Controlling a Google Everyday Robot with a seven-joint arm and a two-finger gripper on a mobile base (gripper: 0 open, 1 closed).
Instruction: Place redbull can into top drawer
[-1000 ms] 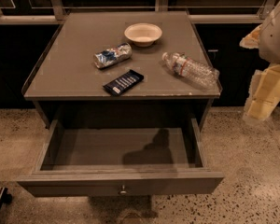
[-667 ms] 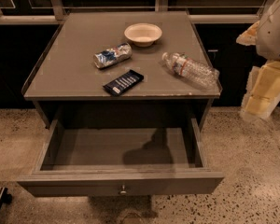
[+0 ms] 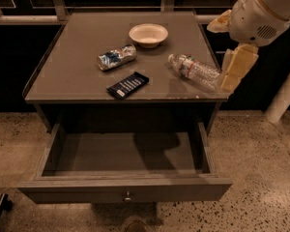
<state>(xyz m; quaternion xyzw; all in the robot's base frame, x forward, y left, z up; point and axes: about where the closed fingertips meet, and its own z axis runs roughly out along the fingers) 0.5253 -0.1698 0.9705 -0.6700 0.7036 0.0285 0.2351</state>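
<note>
A shallow white bowl (image 3: 148, 35) sits near the back of the grey-brown bench (image 3: 67, 57), and everything here is placed from it. The redbull can (image 3: 116, 57) lies on its side on the bench, just in front of the bowl and a little to its left as the camera sees it. It is near the bowl but not touching, with its silver-and-blue wall facing up. Further forward from the bowl, beyond the can, a flat dark-blue snack packet (image 3: 128, 85) lies at an angle close to the bench's front edge. To the right of the bowl and somewhat nearer the camera, a clear plastic water bottle (image 3: 194, 71) rests on its side, its cap end pointing back toward the bowl. The tool (image 3: 234, 74) hangs well to the right of the bowl, at the bench's right edge just beside the far end of the bottle, below the arm's white wrist housing. It is wide open, and it carries nothing visible. Below and in front of the bowl, the top drawer (image 3: 125, 190) stands pulled out. A shadow lies across its floor, and its small round knob (image 3: 127, 195) is centred on the front panel.
</note>
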